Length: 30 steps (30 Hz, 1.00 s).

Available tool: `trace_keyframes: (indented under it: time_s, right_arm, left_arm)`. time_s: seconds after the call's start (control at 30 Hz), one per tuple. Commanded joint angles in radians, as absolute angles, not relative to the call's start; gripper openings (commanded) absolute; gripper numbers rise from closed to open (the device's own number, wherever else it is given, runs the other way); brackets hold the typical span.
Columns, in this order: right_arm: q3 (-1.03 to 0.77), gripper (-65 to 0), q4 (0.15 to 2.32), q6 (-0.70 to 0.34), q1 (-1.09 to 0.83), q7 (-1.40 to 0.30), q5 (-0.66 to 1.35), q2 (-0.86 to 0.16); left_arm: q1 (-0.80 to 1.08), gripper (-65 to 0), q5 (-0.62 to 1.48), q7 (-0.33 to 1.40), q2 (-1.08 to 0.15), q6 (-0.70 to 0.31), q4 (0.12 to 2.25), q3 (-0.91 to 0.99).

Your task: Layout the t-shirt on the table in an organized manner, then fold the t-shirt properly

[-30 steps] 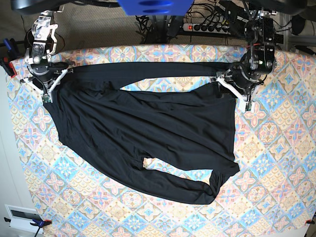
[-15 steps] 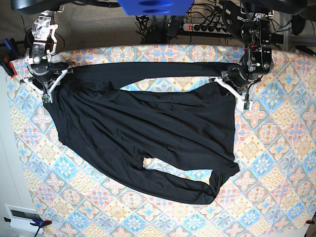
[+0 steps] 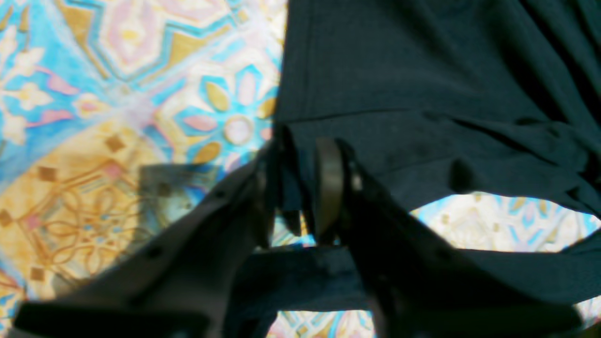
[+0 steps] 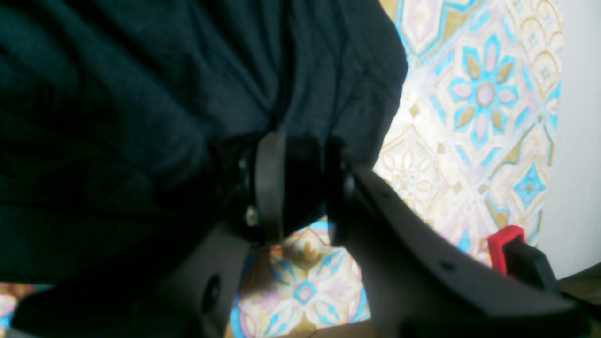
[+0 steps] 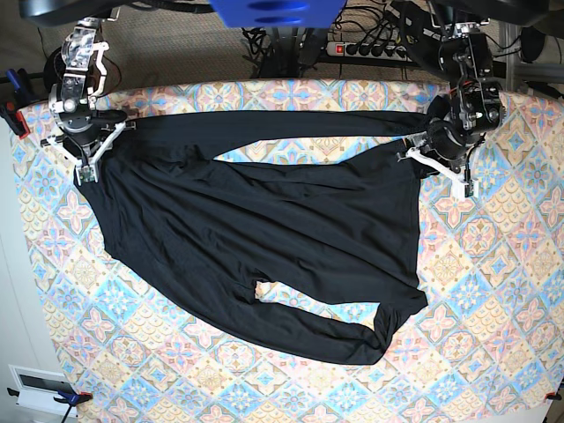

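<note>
Bare table [image 5: 493, 291] lies wide open beyond the t-shirt [image 5: 264, 220] toward the near edge and both side edges. At the t-shirt's far corners, the left end effector [image 5: 438, 165] and right end effector [image 5: 88, 152] block passage.

I see the black t-shirt [image 5: 264, 229] spread crumpled across the table [image 5: 493, 300], which is patterned with pastel floral tiles. One long sleeve lies stretched along the far edge; another curls near the front.

Floral-tiled table [image 5: 493, 264], black t-shirt [image 5: 264, 220] spread across it
</note>
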<state>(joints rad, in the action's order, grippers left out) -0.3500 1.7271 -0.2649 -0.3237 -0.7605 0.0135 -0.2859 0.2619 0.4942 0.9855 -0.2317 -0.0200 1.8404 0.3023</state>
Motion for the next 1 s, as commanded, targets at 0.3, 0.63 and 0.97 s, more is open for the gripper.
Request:
trace_keyframes:
  time_s: [0.3,0.63,0.97]
  right_arm:
    - [-0.357,-51.3,1.773,-0.260,-0.317,-0.746,0.013,-0.303]
    - [-0.357,-51.3,1.773,-0.260,-0.315,-0.746,0.013,-0.302]
    - [-0.357,-51.3,1.773,-0.260,-0.317,-0.745,0.013,-0.302]
  left_arm:
    - [0.197,-40.0,0.498,0.975,-0.196,-0.024,1.728,0.305]
    - [0.185,-50.9,0.498,0.975,-0.165,-0.030,1.732,0.242]
    - [0.254,-65.0,0.489,0.969,-0.320,-0.056,1.853,0.208]
